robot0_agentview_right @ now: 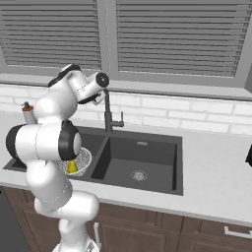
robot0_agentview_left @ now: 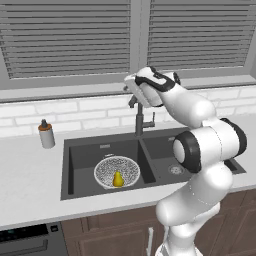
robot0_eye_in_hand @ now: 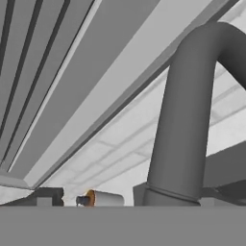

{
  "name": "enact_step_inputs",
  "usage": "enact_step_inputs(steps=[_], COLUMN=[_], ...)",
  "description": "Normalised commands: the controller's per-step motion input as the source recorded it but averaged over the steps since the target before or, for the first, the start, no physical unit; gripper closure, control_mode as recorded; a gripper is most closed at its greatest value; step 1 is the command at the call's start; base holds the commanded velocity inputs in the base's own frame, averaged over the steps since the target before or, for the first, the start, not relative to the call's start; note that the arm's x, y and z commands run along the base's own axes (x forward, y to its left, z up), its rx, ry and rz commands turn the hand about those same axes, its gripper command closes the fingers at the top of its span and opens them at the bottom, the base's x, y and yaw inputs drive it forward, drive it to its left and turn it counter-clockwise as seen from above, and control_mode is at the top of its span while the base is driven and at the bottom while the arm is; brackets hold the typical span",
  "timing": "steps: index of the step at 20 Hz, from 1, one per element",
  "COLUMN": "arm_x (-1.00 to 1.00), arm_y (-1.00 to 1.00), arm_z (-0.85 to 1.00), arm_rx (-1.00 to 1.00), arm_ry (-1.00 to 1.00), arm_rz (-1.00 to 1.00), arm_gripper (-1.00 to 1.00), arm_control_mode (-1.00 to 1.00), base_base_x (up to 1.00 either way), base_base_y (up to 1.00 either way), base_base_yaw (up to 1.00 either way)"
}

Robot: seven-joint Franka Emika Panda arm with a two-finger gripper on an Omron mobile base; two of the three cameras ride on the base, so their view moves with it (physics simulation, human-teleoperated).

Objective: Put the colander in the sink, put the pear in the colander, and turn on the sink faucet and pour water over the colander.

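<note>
your pincer (robot0_agentview_left: 131, 89) sits up by the top of the sink faucet (robot0_agentview_left: 138, 117), jaws spread wide w/ nothing between them. in the hand view the faucet's grey pipe (robot0_eye_in_hand: 185, 120) looms right in front, curving over at the top, w/ white brick wall and window sill behind it. the fingertips themselves are hard to make out in the base views, the hand's white body covers them.

you've got the colander (robot0_agentview_left: 117, 171) sitting in the left basin of the sink (robot0_agentview_left: 80, 162), and the pear (robot0_agentview_left: 118, 179) stands upright inside it, toward the near side of the bowl. from the right base view the arm hides most of the colander (robot0_agentview_right: 83, 160); the pear (robot0_agentview_right: 72, 167) peeks out just below the elbow joint. right basin holds just its round drain (robot0_agentview_right: 139, 174).

soap bottle (robot0_agentview_left: 46, 134) stands on the counter (robot0_agentview_left: 30, 185) left of the sink, well apart from the faucet. no water visible at the spout
</note>
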Motion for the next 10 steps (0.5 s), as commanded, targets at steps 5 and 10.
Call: enact_step_inputs(steps=[5, 10], arm_x=[0.23, 0.08], arm_y=[0.74, 0.41], arm_z=[-0.3, -0.17], arm_rx=[-0.01, 0.0], arm_ry=[0.0, 0.0], arm_rz=[-0.18, -0.17], arm_gripper=[-1.0, -1.0], arm_control_mode=[-1.0, -1.0], base_base_x=[0.0, 0.0], base_base_y=[0.0, 0.0], base_base_yaw=[0.0, 0.0])
